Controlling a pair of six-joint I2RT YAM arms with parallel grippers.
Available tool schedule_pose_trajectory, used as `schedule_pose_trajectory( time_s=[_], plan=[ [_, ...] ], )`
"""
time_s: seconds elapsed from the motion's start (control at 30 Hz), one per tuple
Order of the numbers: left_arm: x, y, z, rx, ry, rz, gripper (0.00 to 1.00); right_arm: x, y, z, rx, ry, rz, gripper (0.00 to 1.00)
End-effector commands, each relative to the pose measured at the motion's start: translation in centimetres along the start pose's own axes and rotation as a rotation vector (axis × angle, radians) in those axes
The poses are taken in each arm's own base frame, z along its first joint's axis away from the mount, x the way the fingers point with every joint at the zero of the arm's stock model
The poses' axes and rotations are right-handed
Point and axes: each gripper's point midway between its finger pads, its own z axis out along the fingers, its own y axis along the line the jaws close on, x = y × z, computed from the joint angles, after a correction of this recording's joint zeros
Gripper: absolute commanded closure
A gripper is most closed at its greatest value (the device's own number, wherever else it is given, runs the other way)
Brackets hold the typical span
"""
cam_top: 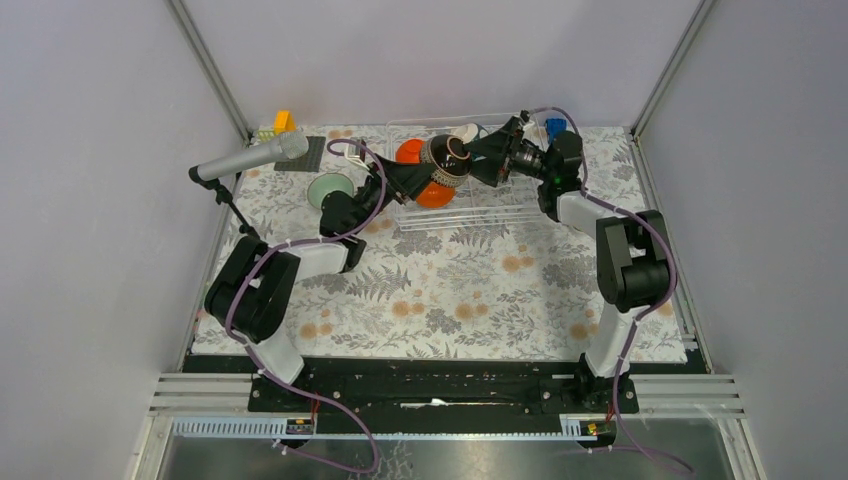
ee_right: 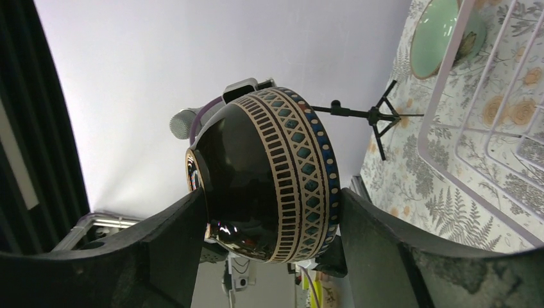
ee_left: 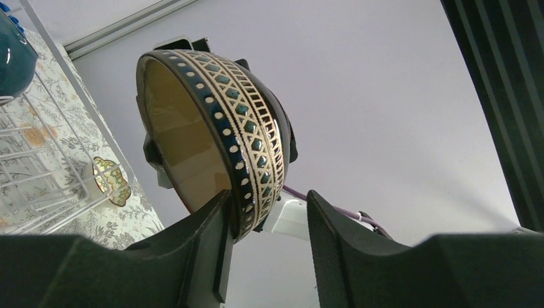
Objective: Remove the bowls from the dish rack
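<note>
The brown bowl (cam_top: pixel 447 160) hangs in the air over the back left part of the rack (cam_top: pixel 470 215), turned on its side between the two arms. The right gripper (cam_top: pixel 472 154) has hold of it, one finger pressed against each side of the dark, patterned shell. The left gripper (ee_left: pixel 266 212) comes at it from the other side with its jaws about half apart, straddling the rim: one finger (ee_left: pixel 212 237) sits at the bowl's tan inside, right against the rim, while the other stands off the outer wall with a clear gap, so it is not gripping. Below, two orange bowls (cam_top: pixel 433 195) lie in the rack, close under the left gripper, and a teal bowl (ee_left: pixel 13 58) sits there too. A mint bowl (cam_top: pixel 330 188) stands on the flowered cloth (cam_top: pixel 450 290), just left of the rack.
</note>
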Motion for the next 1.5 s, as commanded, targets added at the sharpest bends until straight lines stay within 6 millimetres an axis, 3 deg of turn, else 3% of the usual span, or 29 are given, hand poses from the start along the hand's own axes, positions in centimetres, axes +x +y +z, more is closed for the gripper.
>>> schedule_pose_trajectory(
  time_s=[0.0,0.3,0.37,0.47,0.63,0.73,1.07,1.27,1.37,1.47],
  plan=[
    [-1.4,-5.0,1.1,0.187,-0.044,0.058,0.58,-0.6,2.6,-0.1,-0.137,-0.024,-0.023,0.58],
    [-2.4,-5.2,3.4,0.226,-0.071,0.068,0.69,-1.5,0.9,-0.2,-0.177,-0.077,0.105,0.53],
    [-2.6,-5.0,3.8,0.228,-0.074,0.067,0.78,-1.5,0.6,-0.3,-0.173,-0.085,0.118,0.47],
    [-2.8,-4.7,4.2,0.225,-0.081,0.071,0.99,-1.7,0.2,-0.3,-0.168,-0.101,0.134,0.43],
    [-3.2,-3.9,4.8,0.184,-0.089,0.098,1.00,-2.2,-0.9,-0.6,-0.158,-0.149,0.165,0.15],
    [-3.1,-3.2,4.8,0.141,-0.086,0.131,1.00,-2.8,-1.6,-1.4,-0.144,-0.192,0.165,0.04],
    [-2.9,-1.4,2.9,-0.096,-0.068,0.308,1.00,-3.6,-2.6,-3.9,0.067,-0.289,0.004,0.00],
    [-2.8,-1.3,0.9,-0.301,0.008,0.442,1.00,-3.9,-2.4,-5.2,0.300,-0.313,-0.251,0.01],
    [-2.7,-1.7,-1.0,-0.431,0.073,0.534,1.00,-4.2,-1.7,-6.4,0.419,-0.323,-0.382,0.01],
    [-3.4,-0.6,-4.3,-0.646,0.092,0.611,1.00,-4.2,-1.4,-7.6,0.526,-0.352,-0.462,0.02]
  ],
)
